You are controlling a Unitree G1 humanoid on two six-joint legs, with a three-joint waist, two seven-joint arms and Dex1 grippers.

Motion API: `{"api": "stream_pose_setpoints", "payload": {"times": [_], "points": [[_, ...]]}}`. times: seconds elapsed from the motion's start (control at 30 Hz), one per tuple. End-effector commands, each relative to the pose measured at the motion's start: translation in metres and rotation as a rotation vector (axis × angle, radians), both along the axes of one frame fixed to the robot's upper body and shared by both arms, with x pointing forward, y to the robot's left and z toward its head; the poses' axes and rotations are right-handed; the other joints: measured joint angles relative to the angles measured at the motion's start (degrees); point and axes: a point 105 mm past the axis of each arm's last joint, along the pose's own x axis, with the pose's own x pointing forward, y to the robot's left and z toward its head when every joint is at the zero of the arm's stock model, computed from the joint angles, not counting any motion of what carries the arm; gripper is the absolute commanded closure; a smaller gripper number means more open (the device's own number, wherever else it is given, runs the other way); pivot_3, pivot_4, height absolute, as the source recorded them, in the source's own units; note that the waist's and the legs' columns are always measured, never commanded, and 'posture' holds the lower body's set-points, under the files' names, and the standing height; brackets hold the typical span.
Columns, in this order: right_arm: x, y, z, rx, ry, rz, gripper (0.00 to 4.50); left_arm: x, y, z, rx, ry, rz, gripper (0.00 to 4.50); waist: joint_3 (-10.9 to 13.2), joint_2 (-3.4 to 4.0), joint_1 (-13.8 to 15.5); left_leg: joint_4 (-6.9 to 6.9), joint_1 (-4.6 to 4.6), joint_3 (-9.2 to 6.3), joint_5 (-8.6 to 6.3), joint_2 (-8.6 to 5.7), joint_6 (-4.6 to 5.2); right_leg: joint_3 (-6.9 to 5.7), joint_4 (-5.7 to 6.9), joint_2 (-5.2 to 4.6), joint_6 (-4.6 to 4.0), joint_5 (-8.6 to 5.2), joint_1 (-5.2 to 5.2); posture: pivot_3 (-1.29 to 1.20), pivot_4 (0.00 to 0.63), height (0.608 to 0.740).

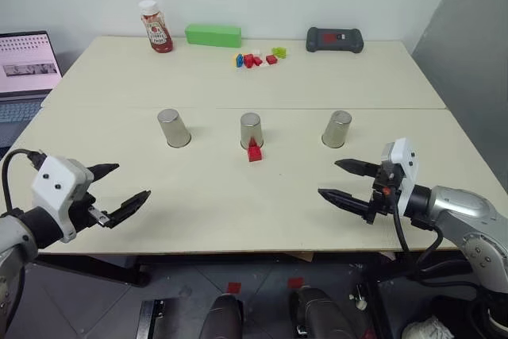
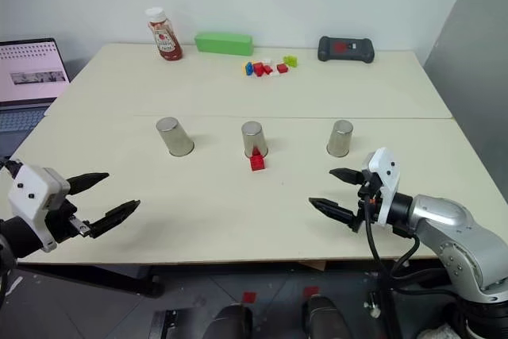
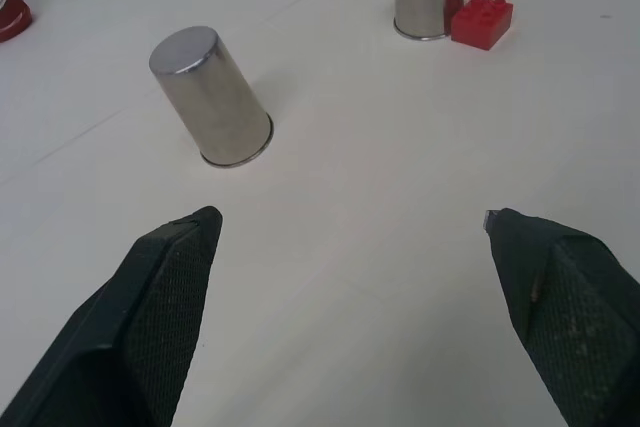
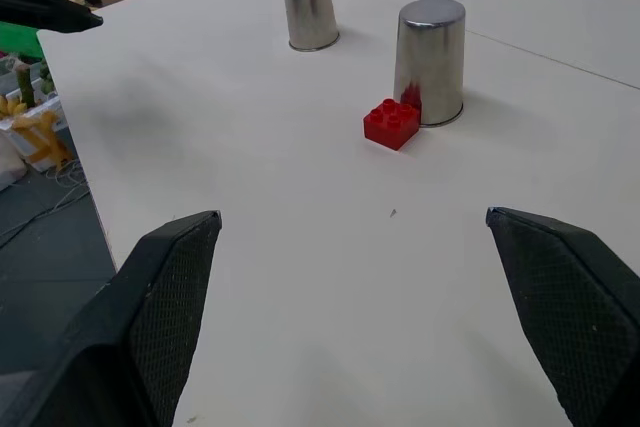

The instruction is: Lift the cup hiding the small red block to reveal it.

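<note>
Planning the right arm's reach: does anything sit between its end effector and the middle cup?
Nothing visible does. Bare table lies between the right end effector and the middle cup; the red block sits against the cup's near side.

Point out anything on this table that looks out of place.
The small red block sits in the open, right against the near side of the middle cup, not hidden under it. All three cups stand upside down in a row; nothing is tipped or spilled.

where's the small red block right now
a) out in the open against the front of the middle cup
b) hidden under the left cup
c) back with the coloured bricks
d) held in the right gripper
a: the small red block sits on the table, uncovered, against the middle cup.
</note>
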Motion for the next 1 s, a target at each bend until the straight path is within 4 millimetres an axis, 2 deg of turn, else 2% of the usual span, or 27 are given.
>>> {"api": "stream_pose_setpoints", "payload": {"times": [0.03,0.53,1.0], "points": [[-0.0003,-0.0008,0.0130,0.008,-0.064,0.002,0.00,0.0025,-0.0007,0.0106,0.005,-0.052,-0.002,0.04,0.00,0.00,0.00,0.00,0.00,0.00,0.00,0.00,0.00,0.00,0.00,0.00,0.00,0.00,0.00,0.00,0.150,0.740],[0.0008,-0.0021,0.0151,0.006,-0.082,-0.017,0.00,0.0103,-0.0043,0.0149,0.009,-0.059,0.008,0.04,0.00,0.00,0.00,-0.02,-0.01,0.01,0.00,0.00,0.00,0.00,0.00,0.00,0.00,0.00,-0.01,0.00,0.150,0.740],[-0.0015,0.0003,0.0140,-0.002,-0.071,0.012,0.00,0.0055,-0.0048,0.0123,-0.001,-0.064,0.024,0.04,0.00,0.00,0.01,-0.02,-0.01,0.01,0.00,0.00,0.00,0.01,0.00,0.00,0.00,0.00,-0.01,0.00,0.150,0.740]]}}
